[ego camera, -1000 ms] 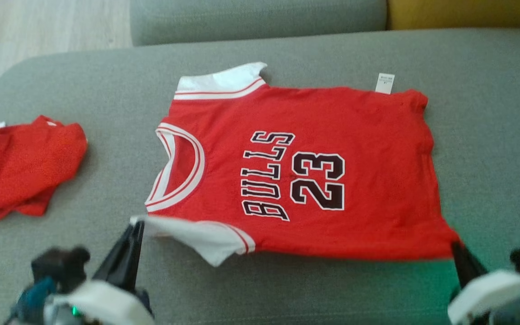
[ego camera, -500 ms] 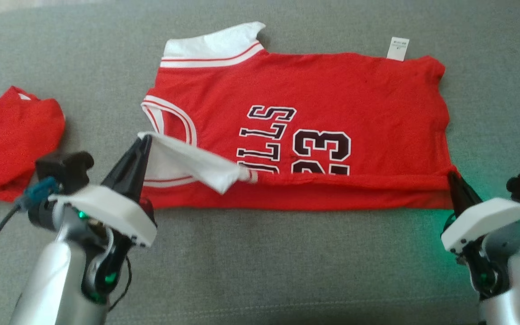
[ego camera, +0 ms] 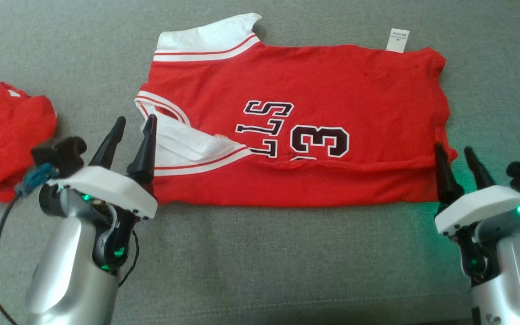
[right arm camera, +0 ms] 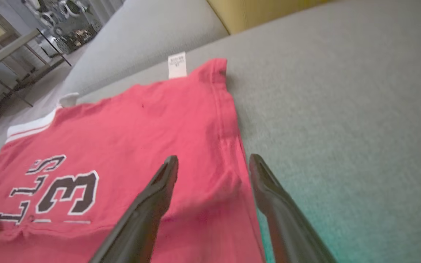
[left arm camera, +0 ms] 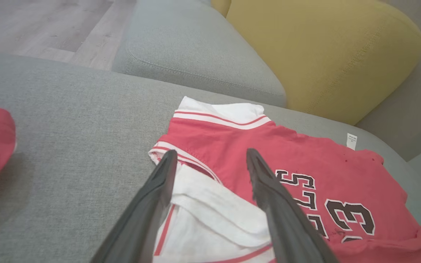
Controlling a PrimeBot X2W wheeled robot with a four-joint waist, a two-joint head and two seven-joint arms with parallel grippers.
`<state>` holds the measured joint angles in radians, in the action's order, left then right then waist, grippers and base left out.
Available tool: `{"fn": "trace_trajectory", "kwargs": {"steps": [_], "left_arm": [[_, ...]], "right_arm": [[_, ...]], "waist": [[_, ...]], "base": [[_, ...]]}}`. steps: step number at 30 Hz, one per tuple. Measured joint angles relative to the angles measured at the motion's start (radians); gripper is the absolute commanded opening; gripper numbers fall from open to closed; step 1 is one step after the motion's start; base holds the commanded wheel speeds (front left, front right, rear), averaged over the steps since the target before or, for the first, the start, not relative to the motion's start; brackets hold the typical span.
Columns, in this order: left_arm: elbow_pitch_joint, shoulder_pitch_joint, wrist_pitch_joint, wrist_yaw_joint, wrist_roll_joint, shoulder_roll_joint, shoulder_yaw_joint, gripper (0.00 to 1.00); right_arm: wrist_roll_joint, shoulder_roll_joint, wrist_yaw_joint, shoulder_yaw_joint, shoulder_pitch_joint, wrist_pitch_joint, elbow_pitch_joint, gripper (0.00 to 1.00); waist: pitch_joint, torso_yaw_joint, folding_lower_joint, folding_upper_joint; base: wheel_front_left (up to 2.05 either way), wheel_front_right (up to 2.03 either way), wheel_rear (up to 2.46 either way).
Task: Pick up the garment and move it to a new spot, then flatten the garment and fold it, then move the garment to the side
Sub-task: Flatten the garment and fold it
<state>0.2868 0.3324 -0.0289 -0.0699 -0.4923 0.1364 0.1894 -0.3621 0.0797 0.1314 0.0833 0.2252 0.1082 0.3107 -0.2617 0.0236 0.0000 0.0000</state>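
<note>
Presently | left hand (ego camera: 136,119) spread, empty, fingers flanking the white sleeve (ego camera: 183,144) | right hand (ego camera: 452,149) spread, empty, over the hem corner (ego camera: 424,189) | garment (ego camera: 332,85) flat on the sofa cushion (ego camera: 260,257) between both hands, near edge lapped over its lettering | judgement: one hand per end keeps the fold line straight.

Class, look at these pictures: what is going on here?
A two-armed robot is folding a red basketball jersey with white trim on a grey fabric cushion. Its near edge lies folded over the black lettering. The left gripper stands open at the white sleeve, the right gripper open at the opposite end; neither grips cloth. A crumpled red garment lies off to the left.
</note>
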Motion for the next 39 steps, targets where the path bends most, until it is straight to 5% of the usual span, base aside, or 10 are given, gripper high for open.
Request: {"fn": "trace_trajectory", "kwargs": {"steps": [10, 21, 39], "left_arm": [[-0.074, -0.101, -0.177, 0.109, 0.125, 0.008, -0.009, 1.0], [-0.212, -0.316, -0.211, 0.2, 0.202, 0.015, -0.006, 1.0], [-0.248, -0.386, -0.188, 0.22, 0.199, 0.015, 0.014, 1.0]], "right_arm": [[0.121, 0.029, 0.0, -0.051, -0.049, -0.179, -0.169, 1.0], [0.189, 0.012, 0.0, -0.099, -0.195, -0.187, -0.279, 1.0], [0.186, -0.002, 0.0, -0.116, -0.239, -0.136, -0.316, 1.0]], "waist": [[0.022, 0.015, 0.0, 0.0], [0.08, 0.022, 0.0, 0.0], [0.117, 0.016, 0.0, 0.0]], "base": [[0.0, 0.0, 0.0], [0.0, 0.0, 0.0], [0.0, 0.0, 0.0]]}}
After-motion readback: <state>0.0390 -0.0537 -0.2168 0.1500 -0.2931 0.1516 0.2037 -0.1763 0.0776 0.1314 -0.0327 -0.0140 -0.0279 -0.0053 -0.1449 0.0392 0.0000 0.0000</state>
